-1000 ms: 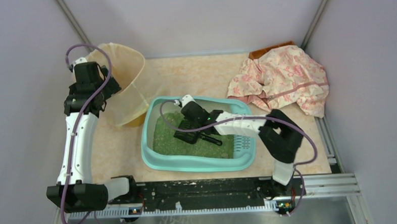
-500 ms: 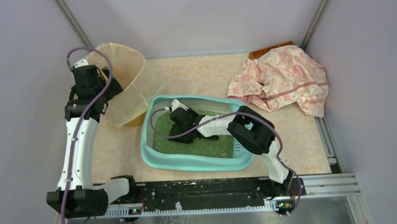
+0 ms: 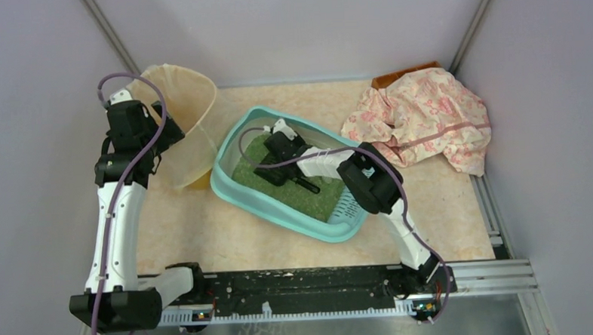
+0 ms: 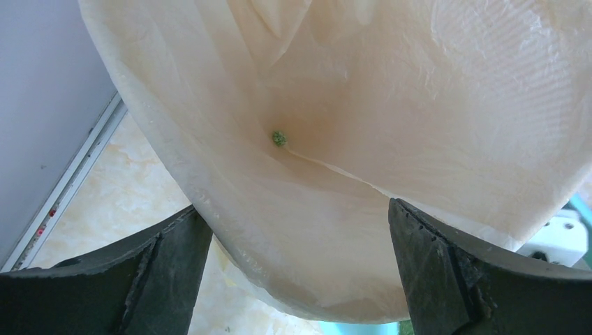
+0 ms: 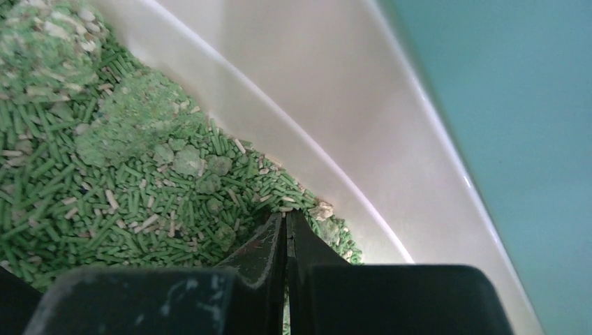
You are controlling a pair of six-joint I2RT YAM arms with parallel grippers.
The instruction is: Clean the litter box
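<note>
High rear overview; wrist close-ups of bag-lined bin and litter box.

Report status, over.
Left pincer open, astride bin rim. Right pincer shut, tips in litter at box wall. Nothing blocking seen.

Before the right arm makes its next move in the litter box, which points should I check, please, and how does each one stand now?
1. Right gripper shut, tips in the green granules: ok.
2. Room between the tips and the litter box wall: not ok, tips almost at it.
3. Bag-lined bin open, beside the box: ok.
4. Left gripper holding the bin: not ok, it is open, with the lined rim between its fingers.
5. Flowered cloth apart from the box: ok.
6. Clump picked up: cannot tell.
</note>
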